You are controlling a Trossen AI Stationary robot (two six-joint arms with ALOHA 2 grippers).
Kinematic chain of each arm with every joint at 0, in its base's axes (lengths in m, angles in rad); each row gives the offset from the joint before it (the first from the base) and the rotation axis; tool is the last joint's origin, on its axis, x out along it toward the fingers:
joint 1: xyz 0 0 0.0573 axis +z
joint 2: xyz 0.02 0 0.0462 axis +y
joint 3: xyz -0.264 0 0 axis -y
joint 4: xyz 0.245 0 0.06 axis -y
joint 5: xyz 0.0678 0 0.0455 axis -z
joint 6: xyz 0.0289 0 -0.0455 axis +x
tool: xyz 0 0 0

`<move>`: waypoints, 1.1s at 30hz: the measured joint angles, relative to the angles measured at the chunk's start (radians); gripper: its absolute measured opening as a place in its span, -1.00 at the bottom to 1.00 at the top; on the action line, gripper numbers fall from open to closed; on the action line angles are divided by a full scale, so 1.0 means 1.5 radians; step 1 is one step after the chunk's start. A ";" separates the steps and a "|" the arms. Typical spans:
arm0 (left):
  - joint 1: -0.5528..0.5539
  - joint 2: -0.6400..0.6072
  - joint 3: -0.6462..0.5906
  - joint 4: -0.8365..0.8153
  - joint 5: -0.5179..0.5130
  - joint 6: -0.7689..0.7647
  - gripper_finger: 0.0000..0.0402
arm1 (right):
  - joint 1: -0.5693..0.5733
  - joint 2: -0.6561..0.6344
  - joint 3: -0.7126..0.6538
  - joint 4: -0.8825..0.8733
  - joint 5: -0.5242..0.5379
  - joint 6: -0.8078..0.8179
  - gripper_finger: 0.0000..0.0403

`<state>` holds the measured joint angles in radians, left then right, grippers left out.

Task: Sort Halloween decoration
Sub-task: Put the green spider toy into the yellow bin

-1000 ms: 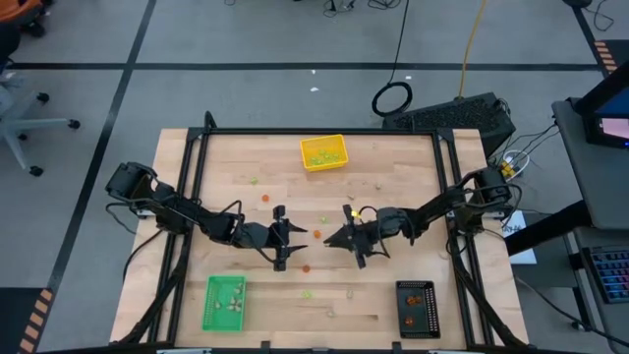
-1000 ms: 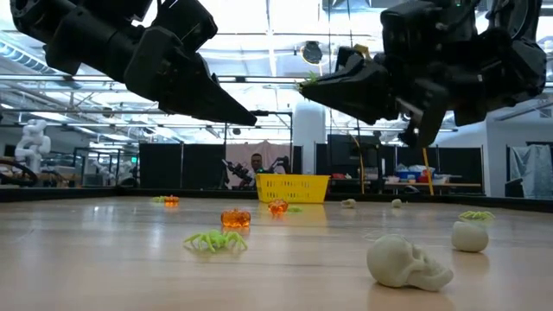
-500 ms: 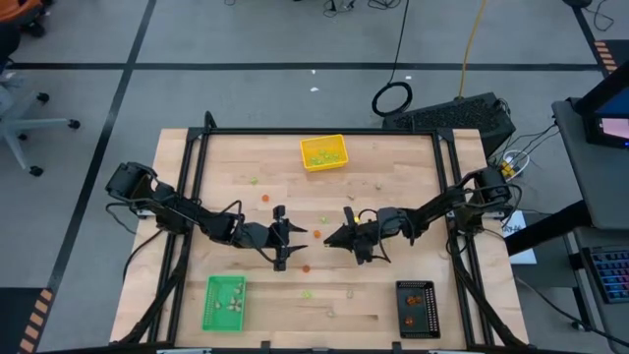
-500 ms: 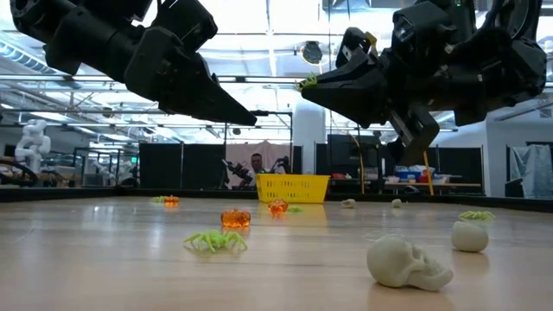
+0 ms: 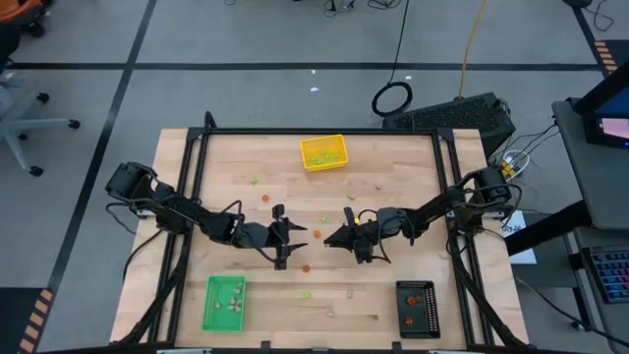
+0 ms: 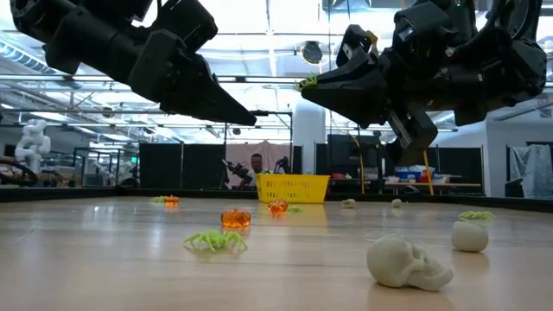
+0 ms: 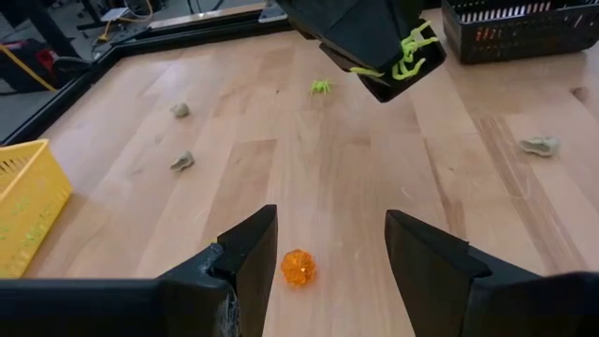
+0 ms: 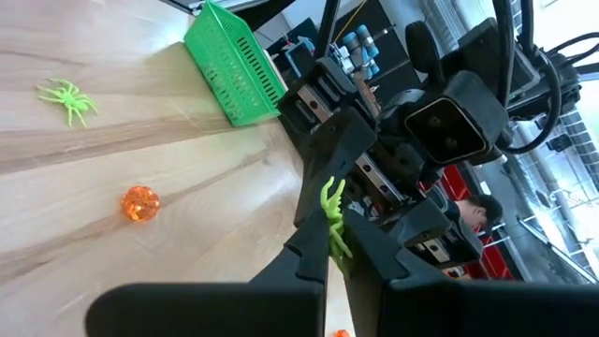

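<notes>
Left wrist view gives me a light green spider [image 7: 409, 54], legs splayed, pinched in the right gripper [image 7: 388, 80]; the high view barely hints at it. My left gripper [image 7: 332, 257] fingers are spread over an orange piece [image 7: 297, 267].

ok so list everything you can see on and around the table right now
yellow tray: one, table's far edge, green bits inside
green tray: one, near left corner
black tray: one, near right corner
orange pieces: a few, mid-table
green spiders: several, scattered; one pinched in the right tool
pale skulls: several, scattered
person: one, beyond the table
left tool: open, above an orange piece
right tool: shut on a green spider, raised mid-table
</notes>
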<state>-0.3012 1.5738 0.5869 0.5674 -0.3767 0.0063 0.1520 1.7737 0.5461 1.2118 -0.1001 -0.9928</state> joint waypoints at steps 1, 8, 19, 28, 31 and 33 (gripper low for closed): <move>0.000 0.000 0.000 0.000 0.000 0.000 -0.01 | 0.000 0.000 0.000 0.000 0.000 0.000 -0.97; 0.000 0.000 0.000 0.000 0.000 0.000 -0.01 | 0.000 0.000 0.000 0.000 0.000 0.030 -0.97; 0.000 0.000 0.000 0.000 0.000 0.000 -0.01 | 0.000 0.000 0.000 0.001 0.000 0.233 -0.97; 0.000 0.000 0.000 0.001 0.000 0.001 -0.01 | 0.000 0.000 0.000 0.002 0.000 0.490 -0.97; 0.000 0.000 0.000 0.001 0.000 0.001 -0.01 | 0.000 0.000 0.000 0.002 0.000 0.564 -0.97; 0.000 0.000 0.000 0.001 0.000 0.001 -0.01 | 0.000 0.000 0.000 0.002 0.000 0.610 -0.97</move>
<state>-0.3012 1.5738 0.5869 0.5686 -0.3763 0.0071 0.1520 1.7737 0.5465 1.2152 -0.1001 -0.0781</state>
